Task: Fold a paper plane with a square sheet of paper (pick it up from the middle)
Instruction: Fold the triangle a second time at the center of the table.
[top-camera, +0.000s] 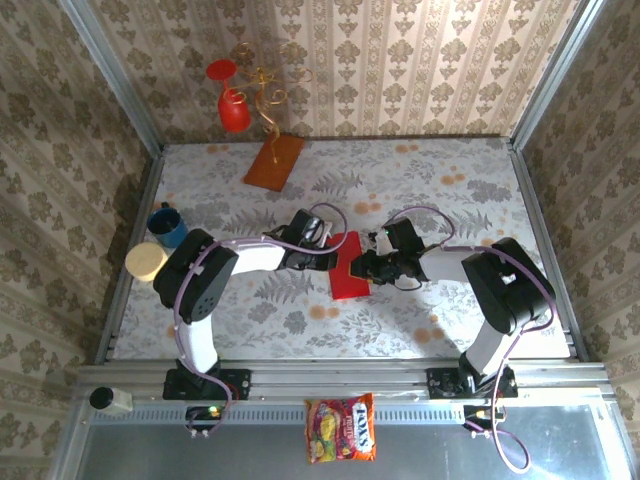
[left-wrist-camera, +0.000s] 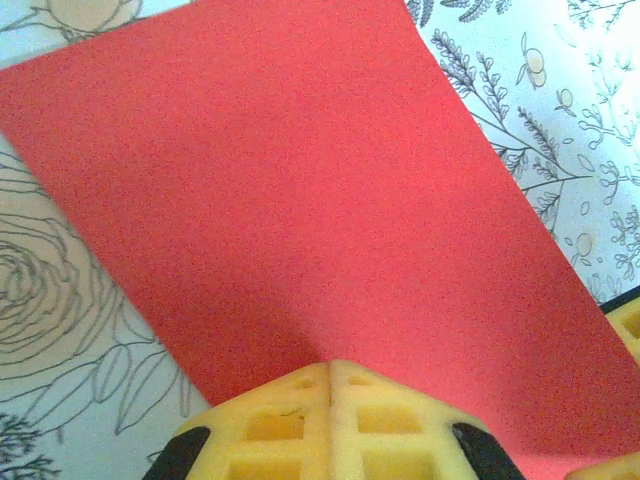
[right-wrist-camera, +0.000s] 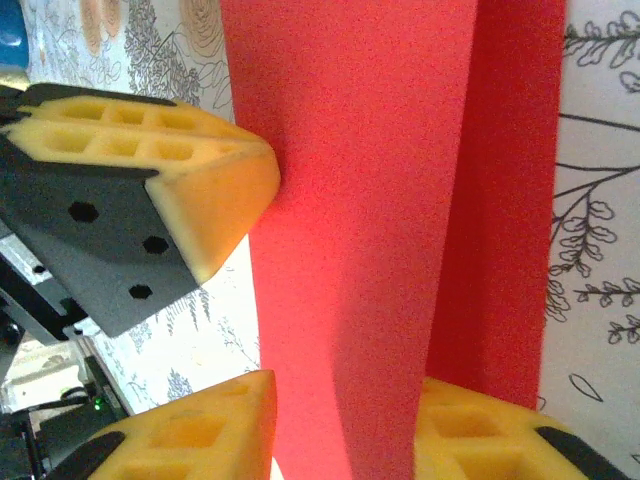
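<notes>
The square sheet of paper (top-camera: 350, 268) lies red in the middle of the table, folded to a narrow rectangle. My left gripper (top-camera: 330, 252) is shut, its yellow fingertips (left-wrist-camera: 330, 372) resting on the sheet's (left-wrist-camera: 300, 200) left part. My right gripper (top-camera: 373, 266) is at the sheet's right edge. Its two fingers (right-wrist-camera: 205, 430) stand apart with a raised flap of the sheet (right-wrist-camera: 350, 250) between them. The left gripper's tip (right-wrist-camera: 215, 180) touches the flap's far side. The paper plane is out of view.
An orange-brown board (top-camera: 273, 162) lies at the back, beside a gold stand with a red goblet (top-camera: 233, 105). A blue cup (top-camera: 167, 225) and a yellow cup (top-camera: 147, 262) sit at the left edge. A candy bag (top-camera: 342, 428) lies beyond the front rail.
</notes>
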